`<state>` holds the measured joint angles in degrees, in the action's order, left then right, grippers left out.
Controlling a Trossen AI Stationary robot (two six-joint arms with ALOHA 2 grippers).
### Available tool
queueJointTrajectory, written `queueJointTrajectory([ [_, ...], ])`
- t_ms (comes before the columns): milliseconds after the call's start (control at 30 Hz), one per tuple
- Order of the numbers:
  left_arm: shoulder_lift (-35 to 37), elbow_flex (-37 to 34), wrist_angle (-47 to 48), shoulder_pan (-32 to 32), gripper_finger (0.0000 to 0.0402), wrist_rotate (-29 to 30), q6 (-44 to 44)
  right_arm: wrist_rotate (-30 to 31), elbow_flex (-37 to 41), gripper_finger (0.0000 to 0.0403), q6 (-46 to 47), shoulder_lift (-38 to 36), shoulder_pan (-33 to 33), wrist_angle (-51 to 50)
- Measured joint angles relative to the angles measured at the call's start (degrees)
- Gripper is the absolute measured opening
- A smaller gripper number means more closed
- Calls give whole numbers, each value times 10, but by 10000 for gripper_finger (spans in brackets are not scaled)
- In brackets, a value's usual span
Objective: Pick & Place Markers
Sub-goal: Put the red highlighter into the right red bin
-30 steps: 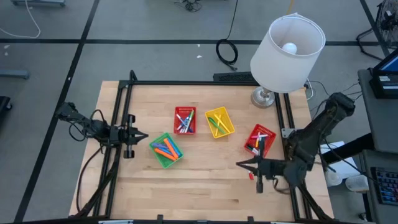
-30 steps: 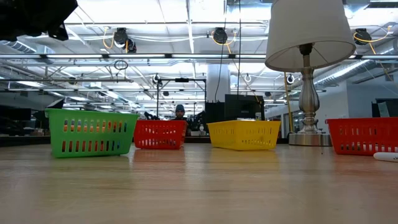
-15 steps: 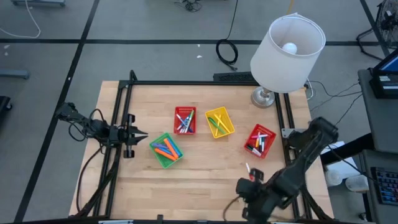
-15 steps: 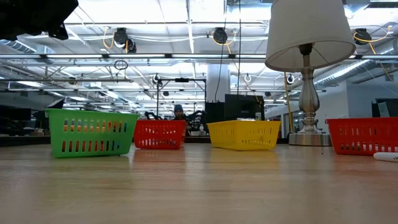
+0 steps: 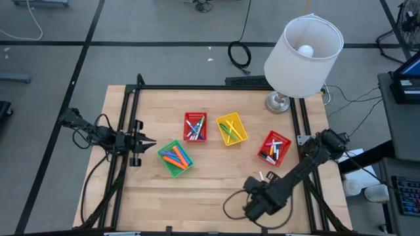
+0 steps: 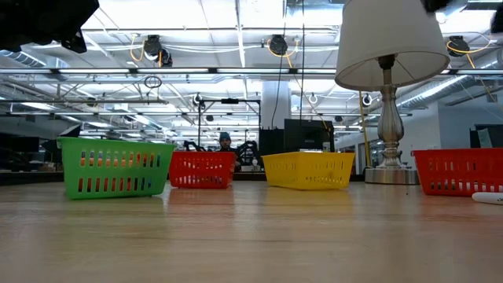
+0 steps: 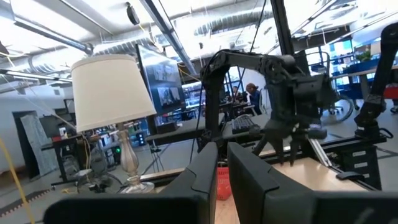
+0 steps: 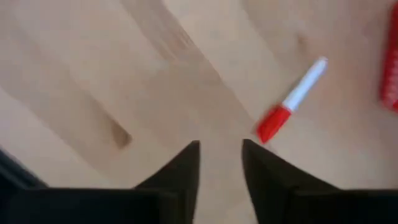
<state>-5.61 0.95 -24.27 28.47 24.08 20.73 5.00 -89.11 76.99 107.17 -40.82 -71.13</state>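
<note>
One marker (image 8: 291, 99), white with a red cap, lies flat on the bare wood (image 5: 268, 176) near the right red basket; its white end shows in the low view (image 6: 487, 198). My right gripper (image 8: 219, 149) points down over the table (image 5: 254, 204), open and empty, a little short of the marker. More markers lie in the green (image 5: 175, 158), red (image 5: 195, 126), yellow (image 5: 231, 128) and right red (image 5: 273, 148) baskets. My left gripper (image 5: 148, 141) waits level at the table's left edge; the left wrist view (image 7: 221, 163) shows a narrow gap between its fingers.
A table lamp (image 5: 302, 49) stands at the far right corner, its shade overhanging the table. Black rails (image 5: 128, 124) run along the left, far and right edges. Bare wood (image 5: 197, 196) lies between the baskets and the near edge.
My right arm has swung from lying level beside the right red basket toward the table's near edge. It has come down, and its gripper has tipped to point at the tabletop. The loose marker has stayed where it was.
</note>
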Motion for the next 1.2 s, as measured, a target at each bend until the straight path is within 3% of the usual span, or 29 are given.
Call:
queueJointTrajectory([
  [200, 0, 0, 2, 0, 47, 0, 14, -24, 64, 180, 96, 0, 14, 9],
  [433, 0, 0, 5, 0, 47, 0, 15, -47, 132, 218, 123, 0, 18, 64],
  [933, 0, 0, 5, 0, 47, 0, 13, -45, 244, 191, 79, -4, 44, 192],
  [1200, 0, 0, 5, 0, 47, 0, 13, -56, 260, 128, 56, -2, 51, 207],
])
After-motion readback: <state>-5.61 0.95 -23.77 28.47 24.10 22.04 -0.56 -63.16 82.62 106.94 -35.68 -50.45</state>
